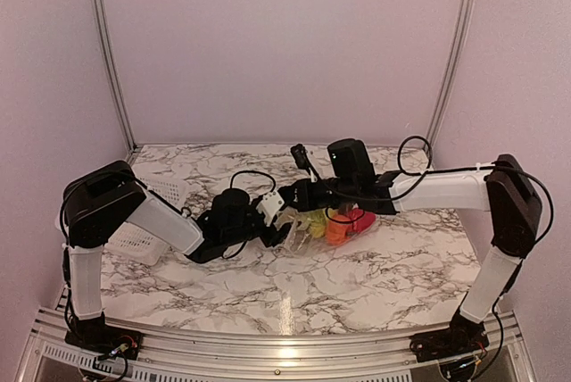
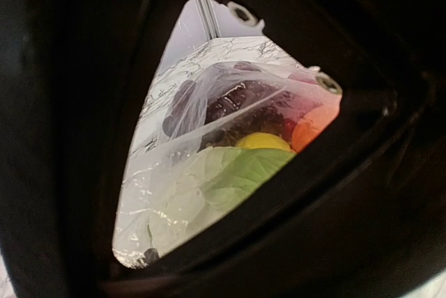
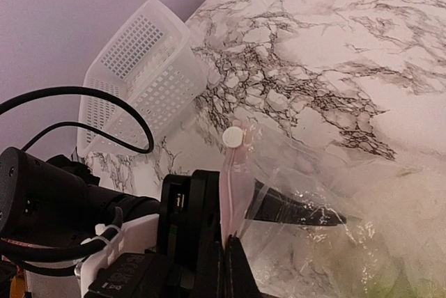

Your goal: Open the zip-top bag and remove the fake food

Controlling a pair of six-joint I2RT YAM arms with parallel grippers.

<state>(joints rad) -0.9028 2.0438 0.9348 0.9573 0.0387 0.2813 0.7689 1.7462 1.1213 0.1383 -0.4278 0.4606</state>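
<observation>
The bag (image 1: 308,226) lies right of the basket (image 1: 152,221), its long axis running away from it. The zip strip (image 3: 230,193) is at the basket end and the food (image 1: 339,228) is bunched at the far end (all inside, by the look of it). Both grippers meet at that basket-side mouth: the right gripper (image 1: 288,198) is pinched shut on the strip, while the left gripper (image 1: 279,228) sits just beside it, nearer the basket, and I cannot tell whether it grips anything. Spreading the mouth likely means drawing the left gripper back toward the basket, where bare tabletop (image 1: 268,284) leaves room.

White marble table (image 1: 357,284), grey-veined; white mesh basket (image 3: 139,75); clear bag (image 2: 167,200) with pink strip (image 3: 233,179); food (image 2: 261,141) purple, yellow, green, orange, red.
</observation>
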